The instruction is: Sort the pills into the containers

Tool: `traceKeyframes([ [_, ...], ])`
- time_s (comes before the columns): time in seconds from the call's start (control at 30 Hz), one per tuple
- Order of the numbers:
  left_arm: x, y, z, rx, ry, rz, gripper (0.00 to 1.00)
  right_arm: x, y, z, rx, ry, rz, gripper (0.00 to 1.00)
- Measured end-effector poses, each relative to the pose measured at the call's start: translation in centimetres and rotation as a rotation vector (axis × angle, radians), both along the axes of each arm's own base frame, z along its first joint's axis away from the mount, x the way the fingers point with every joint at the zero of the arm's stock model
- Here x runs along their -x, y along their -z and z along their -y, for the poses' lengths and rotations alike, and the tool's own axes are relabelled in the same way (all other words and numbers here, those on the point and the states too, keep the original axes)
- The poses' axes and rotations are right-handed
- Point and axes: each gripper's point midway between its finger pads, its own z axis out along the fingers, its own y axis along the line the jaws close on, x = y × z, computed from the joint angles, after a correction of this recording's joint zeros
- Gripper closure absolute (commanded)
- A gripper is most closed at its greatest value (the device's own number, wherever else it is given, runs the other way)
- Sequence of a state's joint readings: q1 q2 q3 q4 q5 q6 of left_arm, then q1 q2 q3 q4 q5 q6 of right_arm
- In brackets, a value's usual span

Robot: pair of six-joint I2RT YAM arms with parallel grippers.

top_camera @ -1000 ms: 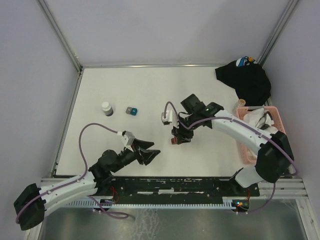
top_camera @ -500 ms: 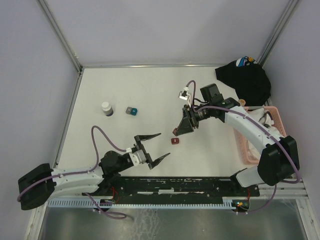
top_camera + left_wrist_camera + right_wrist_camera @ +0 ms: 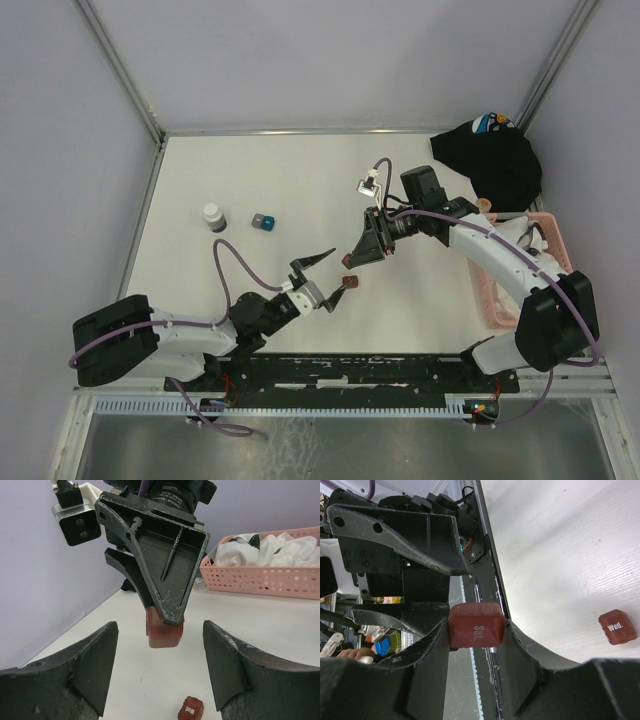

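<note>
Gripped in the right pincer (image 3: 349, 262) (image 3: 476, 630), jaws about half closed with a finger pressed to each side: the dark-red Sat. box (image 3: 476, 625) (image 3: 164, 628), lid shut, raised clear of the white surface (image 3: 270, 170). Facing it from the near side, high over the surface, the left pincer (image 3: 337, 270) (image 3: 160, 665), spread wide with nothing in it. Between those spread fingers, lying flat below the raised one, the second dark-red Wed. box (image 3: 190, 709) (image 3: 617, 627) (image 3: 350, 283). Well apart at far left, a white-capped vial (image 3: 213, 217) beside a small teal-and-grey piece (image 3: 263, 221). Along the right edge, a pink basket (image 3: 548, 225) (image 3: 260, 577) of white cloth, with a black cloth (image 3: 490, 165) behind.
</note>
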State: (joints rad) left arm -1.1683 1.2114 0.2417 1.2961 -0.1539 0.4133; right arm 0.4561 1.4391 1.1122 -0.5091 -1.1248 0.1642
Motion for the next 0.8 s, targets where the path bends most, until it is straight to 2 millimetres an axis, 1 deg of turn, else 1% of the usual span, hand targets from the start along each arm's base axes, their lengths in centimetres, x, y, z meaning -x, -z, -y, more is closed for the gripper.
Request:
traceKeyframes([
  [0.23, -0.8, 0.5, 0.4, -0.003, -0.041, -0.033, 0.35, 0.1, 0.1, 0.0, 0.002, 0.005, -0.014, 0.81],
  [0.37, -1.1, 0.2, 0.8, 0.009, -0.045, -0.048, 0.39, 0.1, 0.2, 0.0, 0.002, 0.006, -0.019, 0.81],
  [0.57, -1.4, 0.2, 1.3, 0.013, -0.052, -0.064, 0.4, 0.0, 0.1, -0.1, -0.002, 0.007, -0.014, 0.8],
  [0.8, -1.5, 1.0, 1.6, -0.01, -0.051, -0.08, 0.42, 0.0, 0.1, -0.1, -0.005, 0.008, -0.022, 0.8],
])
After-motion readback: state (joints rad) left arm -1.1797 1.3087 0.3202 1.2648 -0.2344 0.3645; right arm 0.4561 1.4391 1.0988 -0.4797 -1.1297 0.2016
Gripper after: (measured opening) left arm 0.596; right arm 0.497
